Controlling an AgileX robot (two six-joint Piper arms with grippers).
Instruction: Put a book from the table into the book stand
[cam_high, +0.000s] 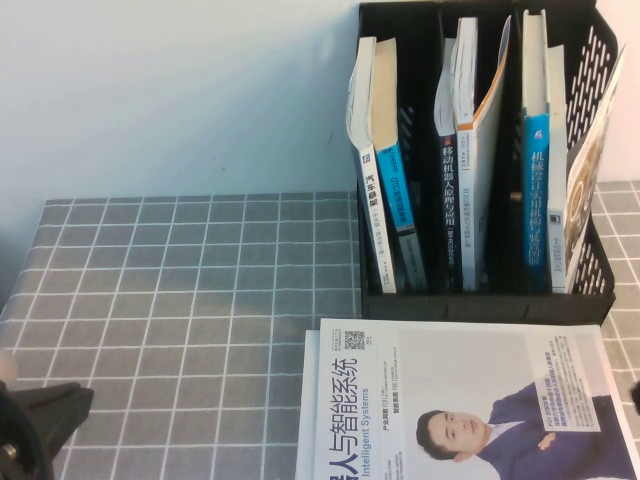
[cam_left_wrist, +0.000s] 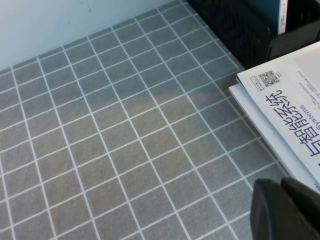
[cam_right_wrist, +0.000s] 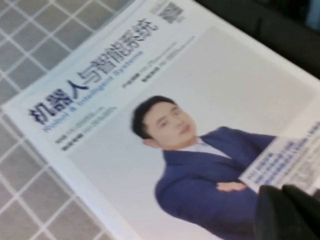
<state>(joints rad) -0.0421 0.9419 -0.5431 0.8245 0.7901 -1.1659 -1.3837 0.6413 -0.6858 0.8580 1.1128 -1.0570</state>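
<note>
The black book stand (cam_high: 490, 302) rises at the back right of the grey gridded table (cam_high: 180, 300). A thin white book with a grey-and-gold picture (cam_high: 588, 170) stands in the stand's right slot and leans toward the perforated right wall. My left gripper (cam_high: 30, 430) rests low at the table's near left corner; the left wrist view shows this gripper (cam_left_wrist: 287, 210) shut and empty over bare cloth. My right gripper (cam_right_wrist: 290, 212) hovers shut and empty over the lower right of a white book showing a man in a blue suit (cam_right_wrist: 150, 100).
The man-in-suit book (cam_high: 460, 400) lies flat in front of the stand, with another white edge under it (cam_left_wrist: 255, 112). Blue-spined and white books (cam_high: 385, 170) fill the left and middle slots. A pale wall backs the table.
</note>
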